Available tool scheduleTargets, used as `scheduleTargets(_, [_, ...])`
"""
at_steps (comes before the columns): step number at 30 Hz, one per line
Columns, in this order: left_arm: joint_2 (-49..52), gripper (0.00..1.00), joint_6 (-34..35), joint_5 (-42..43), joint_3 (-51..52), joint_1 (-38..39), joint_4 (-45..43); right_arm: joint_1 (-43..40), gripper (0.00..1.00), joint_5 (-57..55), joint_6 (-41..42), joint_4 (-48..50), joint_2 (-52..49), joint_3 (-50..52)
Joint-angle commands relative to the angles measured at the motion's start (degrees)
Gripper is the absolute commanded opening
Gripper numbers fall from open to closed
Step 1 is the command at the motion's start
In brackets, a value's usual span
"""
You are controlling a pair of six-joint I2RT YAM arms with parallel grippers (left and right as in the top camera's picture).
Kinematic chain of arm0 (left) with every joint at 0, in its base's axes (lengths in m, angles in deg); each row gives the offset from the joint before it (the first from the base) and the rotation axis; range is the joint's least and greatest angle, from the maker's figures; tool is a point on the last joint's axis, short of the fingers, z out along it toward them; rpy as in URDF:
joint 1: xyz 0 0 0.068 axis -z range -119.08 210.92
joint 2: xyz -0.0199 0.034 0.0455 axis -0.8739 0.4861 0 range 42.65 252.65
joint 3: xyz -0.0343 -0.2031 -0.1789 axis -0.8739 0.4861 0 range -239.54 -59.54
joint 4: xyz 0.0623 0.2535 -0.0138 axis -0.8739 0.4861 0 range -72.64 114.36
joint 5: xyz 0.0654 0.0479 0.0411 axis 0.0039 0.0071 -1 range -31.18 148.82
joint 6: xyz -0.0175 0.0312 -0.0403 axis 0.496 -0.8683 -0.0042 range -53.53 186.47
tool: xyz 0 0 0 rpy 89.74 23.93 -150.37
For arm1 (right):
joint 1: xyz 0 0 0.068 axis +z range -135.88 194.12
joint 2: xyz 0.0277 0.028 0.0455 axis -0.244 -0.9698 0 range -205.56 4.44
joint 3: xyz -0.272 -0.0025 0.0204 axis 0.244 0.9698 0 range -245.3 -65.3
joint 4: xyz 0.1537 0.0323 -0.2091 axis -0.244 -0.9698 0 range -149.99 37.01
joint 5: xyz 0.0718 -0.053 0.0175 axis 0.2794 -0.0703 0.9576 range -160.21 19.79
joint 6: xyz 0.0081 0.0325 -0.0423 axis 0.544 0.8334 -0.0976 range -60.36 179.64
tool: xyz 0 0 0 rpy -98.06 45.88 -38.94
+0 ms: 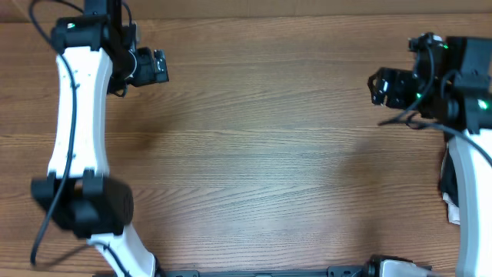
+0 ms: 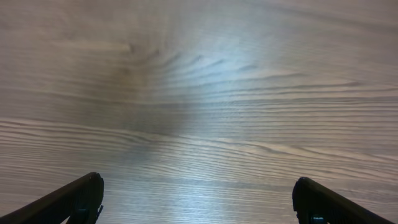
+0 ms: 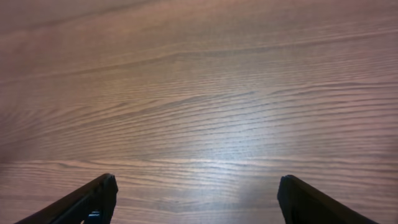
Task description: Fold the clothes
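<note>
The clothes are partly hidden by my right arm at the right edge; elsewhere only bare wooden table (image 1: 261, 138) shows. My left gripper (image 1: 156, 67) hovers at the far left of the table, open, with nothing between its fingers. In the left wrist view its two dark fingertips (image 2: 87, 196) stand wide apart over wood grain, the left gripper (image 2: 198, 190) holding nothing. My right gripper (image 1: 382, 86) hangs at the far right, open and empty. The right wrist view shows the right gripper (image 3: 198, 186) over bare wood, its fingertips (image 3: 99, 196) well apart.
The white left arm (image 1: 77, 115) runs along the table's left side down to its base at the near edge. The right arm (image 1: 469, 161) stands at the right edge with black cabling. A dark rail (image 1: 269, 272) lies along the near edge.
</note>
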Motion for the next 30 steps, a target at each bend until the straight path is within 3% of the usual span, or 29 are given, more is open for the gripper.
scheduleTargets(1, [-11.3,1.0,-1.7,-4.3,5.0,4.1,-1.1,-0.1,0.86,0.0,-0.4,0.9,10.2,5.6])
scheduleTargets(5, [-24.0,1.0,-1.5,-4.1,18.9,5.4,-7.9,-0.1,0.86,-1.1,-0.4,1.4,20.6,12.6])
scheduleTargets(7, [-34.3,1.0,-1.0,-4.1,30.2,5.4,-12.6,-0.1,0.99,-1.1,-0.4,1.7,26.4,16.3])
scheduleTargets(11, [-51.8,1.0,1.0,-4.9,48.2,5.3,-19.0,-0.1,1.0,-1.9,-0.4,1.3,34.9,21.3])
scheduleTargets(15, [-64.3,1.0,2.2,-10.5,59.8,5.3,-21.2,0.0,1.0,-1.9,0.1,-5.0,36.2,22.1])
scheduleTargets(21, [-65.5,1.0,2.2,-11.0,61.8,5.3,-13.7,-0.1,1.0,-1.9,0.0,-9.5,35.5,22.1])
scheduleTargets(30, [-65.0,1.0,2.2,-10.9,61.8,5.3,-13.1,-0.1,1.0,-1.9,0.0,-9.5,35.5,22.1])
